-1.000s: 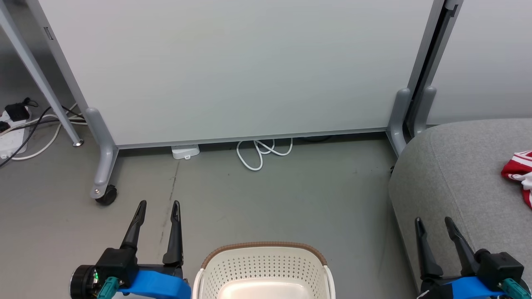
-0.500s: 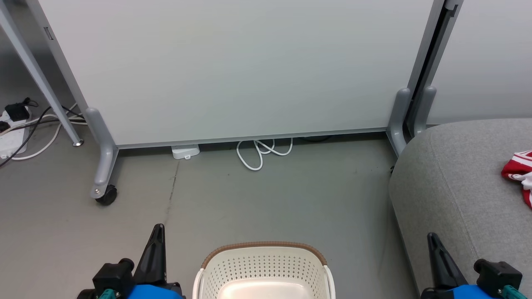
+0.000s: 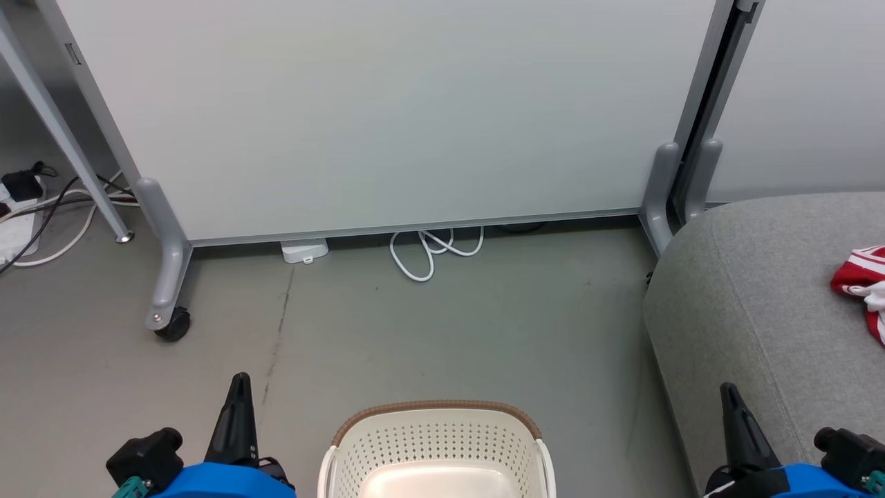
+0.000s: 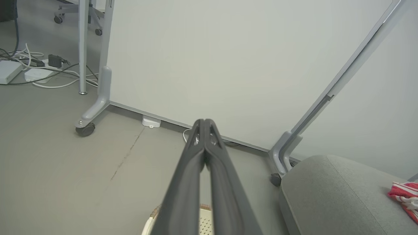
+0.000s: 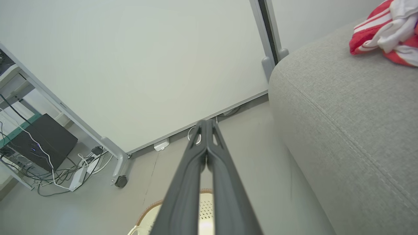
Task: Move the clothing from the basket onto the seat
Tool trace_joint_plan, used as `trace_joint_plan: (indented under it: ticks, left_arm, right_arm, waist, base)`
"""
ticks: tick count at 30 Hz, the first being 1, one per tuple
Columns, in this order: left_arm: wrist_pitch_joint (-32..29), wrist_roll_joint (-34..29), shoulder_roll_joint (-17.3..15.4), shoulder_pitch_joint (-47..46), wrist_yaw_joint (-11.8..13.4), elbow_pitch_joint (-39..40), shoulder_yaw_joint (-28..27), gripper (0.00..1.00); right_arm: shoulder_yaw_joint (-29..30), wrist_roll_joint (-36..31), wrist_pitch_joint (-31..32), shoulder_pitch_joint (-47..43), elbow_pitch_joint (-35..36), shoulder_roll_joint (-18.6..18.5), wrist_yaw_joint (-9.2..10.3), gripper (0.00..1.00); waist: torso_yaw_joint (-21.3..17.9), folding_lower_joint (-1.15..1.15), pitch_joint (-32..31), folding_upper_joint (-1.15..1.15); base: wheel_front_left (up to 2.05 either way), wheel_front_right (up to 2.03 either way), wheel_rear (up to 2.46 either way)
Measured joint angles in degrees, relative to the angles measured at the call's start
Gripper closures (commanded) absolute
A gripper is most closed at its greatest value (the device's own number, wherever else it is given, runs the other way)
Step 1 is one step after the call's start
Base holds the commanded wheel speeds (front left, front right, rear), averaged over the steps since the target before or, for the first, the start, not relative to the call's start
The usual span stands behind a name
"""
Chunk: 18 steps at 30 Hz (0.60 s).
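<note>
Left gripper [image 3: 239, 382] and right gripper [image 3: 727, 389] both pressed together, pinching nothing, flanking the basket [image 3: 432, 443]. Clothing [image 3: 861, 285] lies on the seat [image 3: 747, 304], ahead-right of my right gripper, well apart. Grey floor [image 3: 449, 332], white panel [image 3: 387, 117] behind, cable [image 3: 430, 250] coiled at its foot

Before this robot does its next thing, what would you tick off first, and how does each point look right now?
1. Basket emptied: the part in view shows only its bare bottom, and its near end is cut off. Cannot tell.
2. Clothing on the seat: it lies on top of it. Ok.
3. Left gripper free: fingers together, nothing between them. Ok.
4. Right gripper free: fingers together, nothing held. Ok.
5. White cable out of the way: it lies by the partition, apart from the basket. Ok.
</note>
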<state>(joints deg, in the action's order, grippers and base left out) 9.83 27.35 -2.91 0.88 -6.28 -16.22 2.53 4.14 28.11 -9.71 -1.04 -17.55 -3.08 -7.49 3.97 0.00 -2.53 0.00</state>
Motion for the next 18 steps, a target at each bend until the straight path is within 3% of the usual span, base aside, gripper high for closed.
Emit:
trace_joint_plan:
  ticks: [18]
  left_arm:
    - [-4.02,15.89,0.01,-1.59,-0.29,0.48,-2.11,1.00]
  right_arm:
    - [0.51,15.69,3.90,1.61,0.76,0.04,0.01,1.00]
  waist:
    - [-0.66,0.00,0.45,0.00]
  base:
    - [0.00,0.00,0.00]
